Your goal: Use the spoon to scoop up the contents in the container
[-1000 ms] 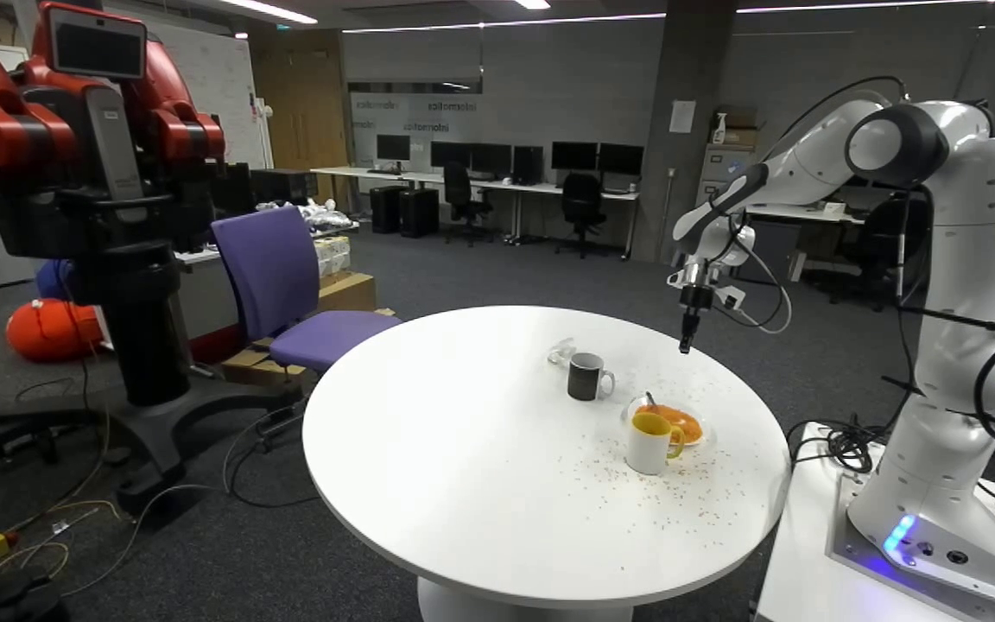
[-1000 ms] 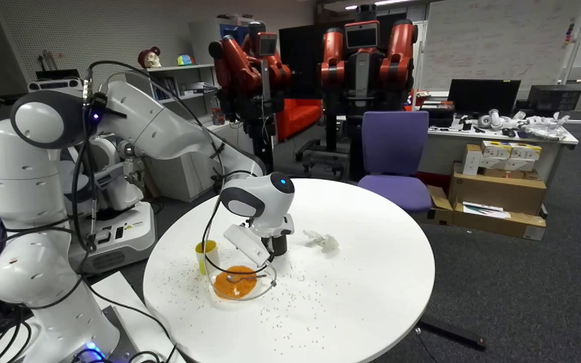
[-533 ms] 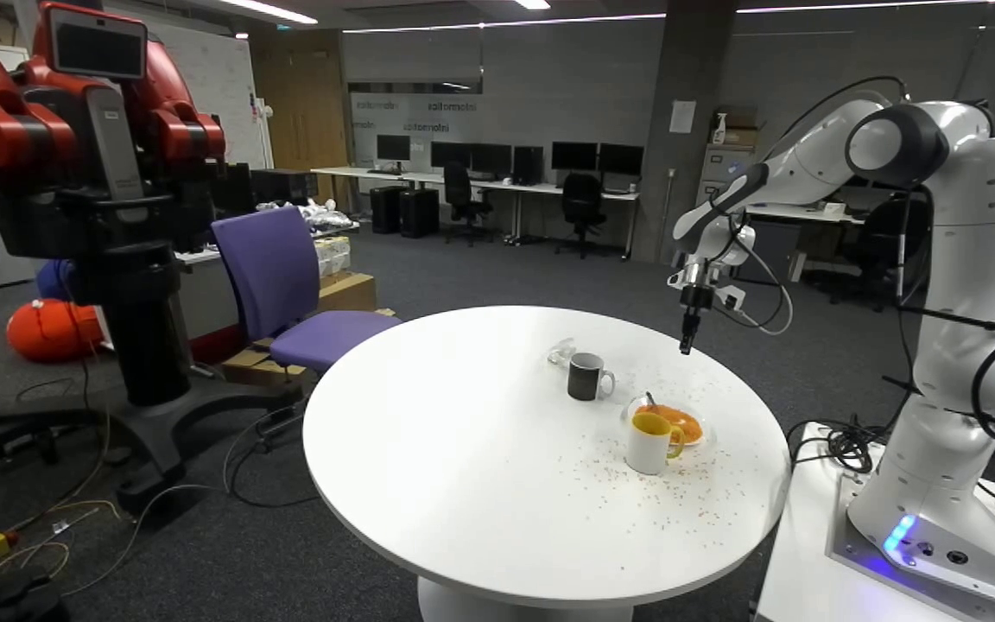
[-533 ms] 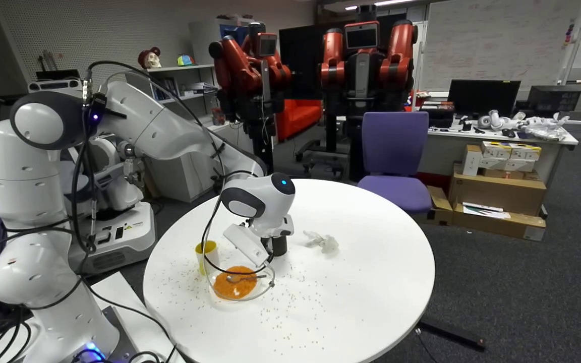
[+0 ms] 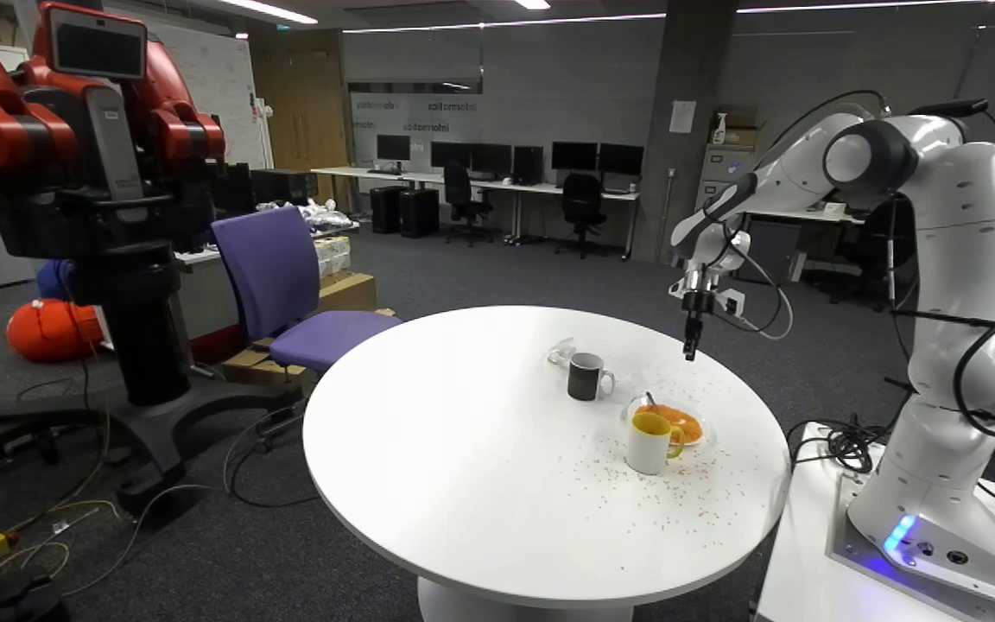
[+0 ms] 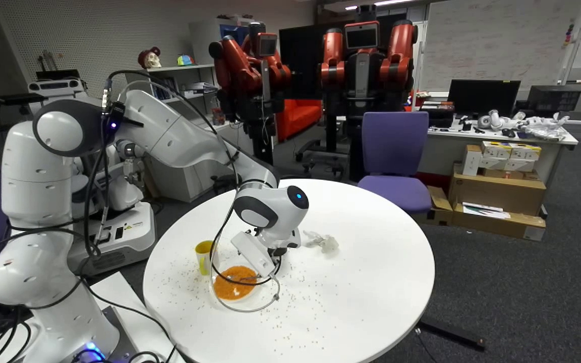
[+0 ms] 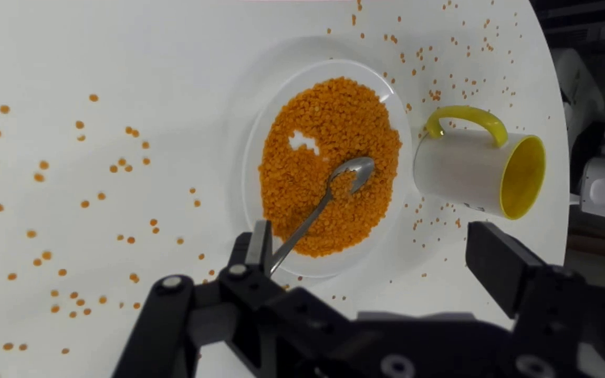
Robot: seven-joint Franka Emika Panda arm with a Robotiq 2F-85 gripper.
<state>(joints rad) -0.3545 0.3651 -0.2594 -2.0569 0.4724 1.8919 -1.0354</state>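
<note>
The container, a shallow white bowl (image 7: 254, 157), sits on the round table and shows in both exterior views (image 5: 629, 408) (image 6: 250, 296). The contents, small orange grains (image 7: 334, 115), fill most of it, with a bare white patch. The metal spoon (image 7: 308, 223) lies on them, its bowl-end partly loaded with grains. Its handle crosses the rim toward my gripper and its end is hidden behind a finger in the wrist view. My gripper (image 7: 369, 236) is open and empty. In an exterior view the gripper (image 5: 689, 354) hangs above the table, apart from spoon and bowl.
A white mug with yellow inside and handle (image 7: 460, 168) stands close beside the bowl. A dark-and-white mug (image 5: 585, 377) and crumpled clear plastic (image 6: 326, 243) stand farther off. Loose grains are scattered over the table (image 5: 446, 449). A cable loop hangs from the wrist near the bowl.
The arm has moved in the last half second: the gripper is slightly lower and farther out from the base. The bowl, spoon and mugs have not moved.
</note>
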